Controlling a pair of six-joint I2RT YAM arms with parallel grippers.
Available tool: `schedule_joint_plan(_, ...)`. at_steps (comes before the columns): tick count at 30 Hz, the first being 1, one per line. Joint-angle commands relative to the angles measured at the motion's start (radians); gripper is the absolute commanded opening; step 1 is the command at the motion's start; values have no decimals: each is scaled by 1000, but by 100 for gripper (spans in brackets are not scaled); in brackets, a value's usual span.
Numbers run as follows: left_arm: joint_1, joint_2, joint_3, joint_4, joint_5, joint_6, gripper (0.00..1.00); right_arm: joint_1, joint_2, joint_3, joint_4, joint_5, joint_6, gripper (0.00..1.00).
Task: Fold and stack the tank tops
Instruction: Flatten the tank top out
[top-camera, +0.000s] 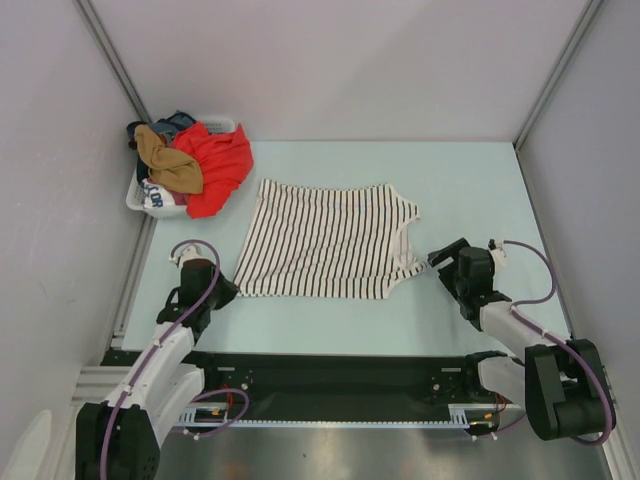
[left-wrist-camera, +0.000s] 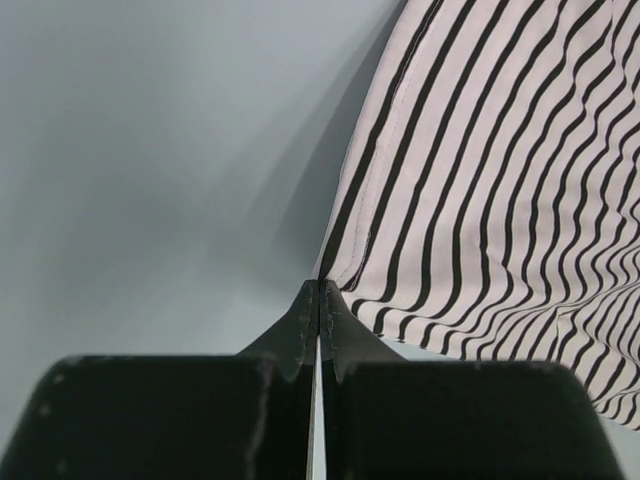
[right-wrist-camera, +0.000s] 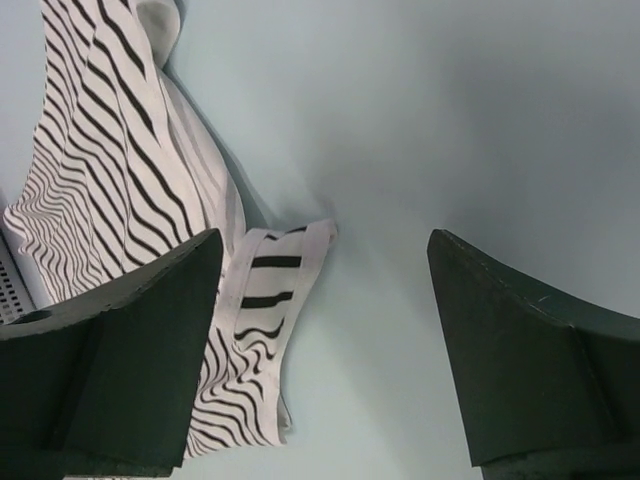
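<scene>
The white tank top with thin black stripes lies spread flat mid-table. My left gripper sits at its near-left hem corner; in the left wrist view the fingers are pressed together with that corner pinched at their tips and slightly lifted. My right gripper stands wide open at the top's near-right side. In the right wrist view a striped strap lies on the table between the jaws, against the left finger. The tan-brown tank top is bunched in the basket.
A white laundry basket stands at the back left, holding a red garment that spills over the rim toward the striped top, plus darker clothes. Grey walls close in the light blue table on three sides.
</scene>
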Motion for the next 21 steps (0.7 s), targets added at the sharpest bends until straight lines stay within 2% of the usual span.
schedule_joint_plan(1,10,-10,3,25,1,26,0,7,-20,-32,14,-77,25,87)
schedule_joint_plan(4,11,-9,7,19,-1,27,0,10,24,-8,14,-136,34,83)
schedule_joint_plan(8,11,-19,7,11,-8,27,0,28,107,34,9,-217,102,95)
schedule_joint_plan(13,11,-27,9,8,-14,24,0,70,167,23,113,-255,192,98)
schedule_joint_plan(17,11,-24,9,8,-13,24,0,82,231,19,178,-249,252,91)
schedule_joint_plan(21,11,-23,9,8,-14,24,0,78,294,13,257,-206,283,79)
